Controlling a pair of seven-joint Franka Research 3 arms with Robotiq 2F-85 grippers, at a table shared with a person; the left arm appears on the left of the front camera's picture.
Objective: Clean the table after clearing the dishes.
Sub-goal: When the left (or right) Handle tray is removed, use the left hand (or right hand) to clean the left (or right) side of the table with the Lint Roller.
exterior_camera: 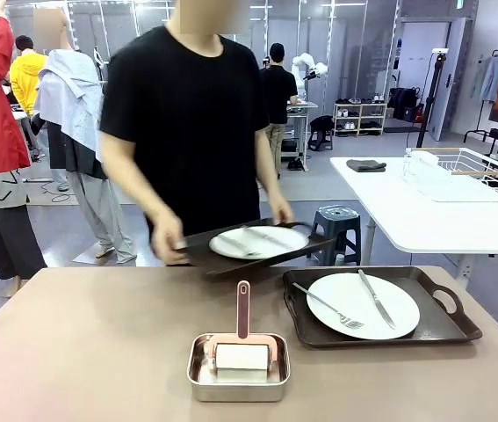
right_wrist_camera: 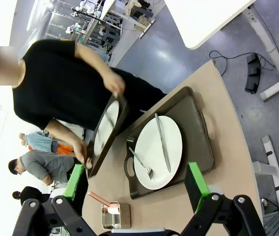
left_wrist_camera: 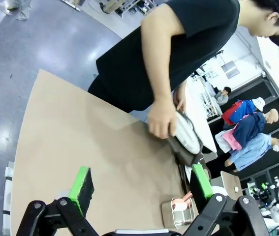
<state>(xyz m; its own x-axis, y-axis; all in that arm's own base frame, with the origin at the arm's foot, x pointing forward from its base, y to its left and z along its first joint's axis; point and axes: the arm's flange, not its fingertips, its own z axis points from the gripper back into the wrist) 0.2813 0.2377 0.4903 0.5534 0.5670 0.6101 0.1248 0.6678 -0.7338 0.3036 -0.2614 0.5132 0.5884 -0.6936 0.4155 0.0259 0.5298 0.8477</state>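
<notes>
Left claw (left_wrist_camera: 141, 183) and right claw (right_wrist_camera: 135, 180) are both wide open and empty, a person (exterior_camera: 187, 105) holds one tray (exterior_camera: 231, 262) tilted above the far edge of the tabletop (exterior_camera: 82, 352), other tray (exterior_camera: 433, 325) sits on its right side.

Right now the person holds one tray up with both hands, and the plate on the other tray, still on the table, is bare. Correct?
No. The plate is not bare: a fork and a knife lie on it, as the front view shows. The rest holds.
</notes>
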